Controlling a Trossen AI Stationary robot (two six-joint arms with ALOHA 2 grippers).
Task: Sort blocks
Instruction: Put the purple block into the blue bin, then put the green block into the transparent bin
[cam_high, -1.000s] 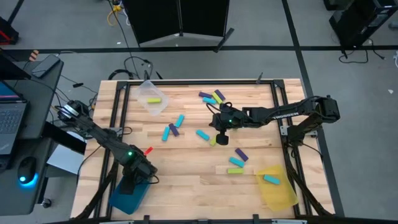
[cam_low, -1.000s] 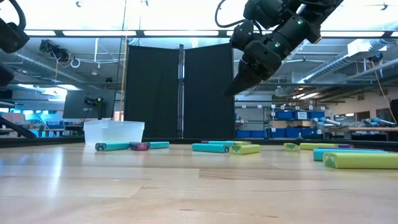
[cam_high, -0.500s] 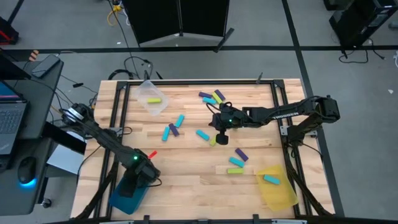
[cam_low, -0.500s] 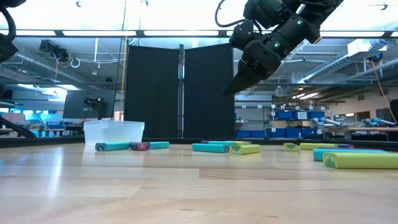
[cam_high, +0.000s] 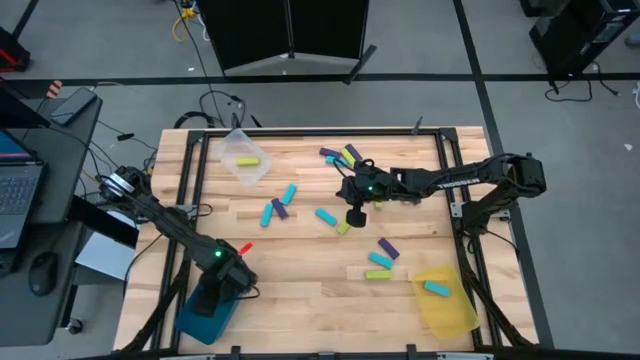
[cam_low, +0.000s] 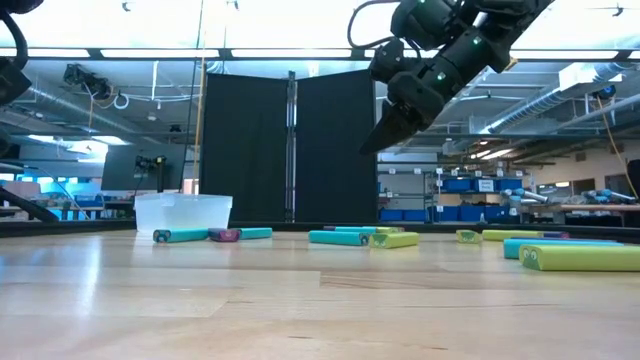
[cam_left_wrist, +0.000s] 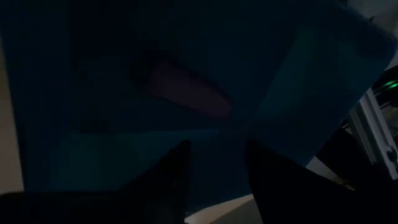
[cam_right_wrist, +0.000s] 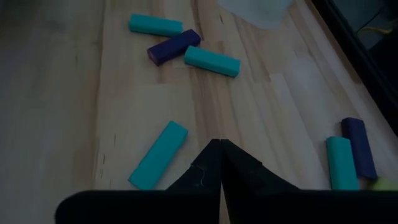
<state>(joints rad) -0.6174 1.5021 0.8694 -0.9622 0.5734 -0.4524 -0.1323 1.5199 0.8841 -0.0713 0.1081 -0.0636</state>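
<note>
Overhead, the right gripper (cam_high: 352, 212) hangs above the middle of the pale wooden table (cam_high: 300, 290) with its dark fingers pressed together on nothing, over a cyan oblong block (cam_right_wrist: 158, 154) lying flat among the scattered small cyan, purple and yellow-green oblong blocks (cam_high: 279, 206). Meanwhile the left gripper (cam_left_wrist: 214, 177) sits over the teal plastic tray (cam_high: 200, 318) at the table's near left corner, its fingers apart. A purplish oblong shape in that tray (cam_left_wrist: 189, 91) may be a block, though the wrist view is too dark to be sure.

teal tray (cam_high: 200, 312) partly under left arm, purple block (cam_left_wrist: 189, 91) dim, blurred
</note>
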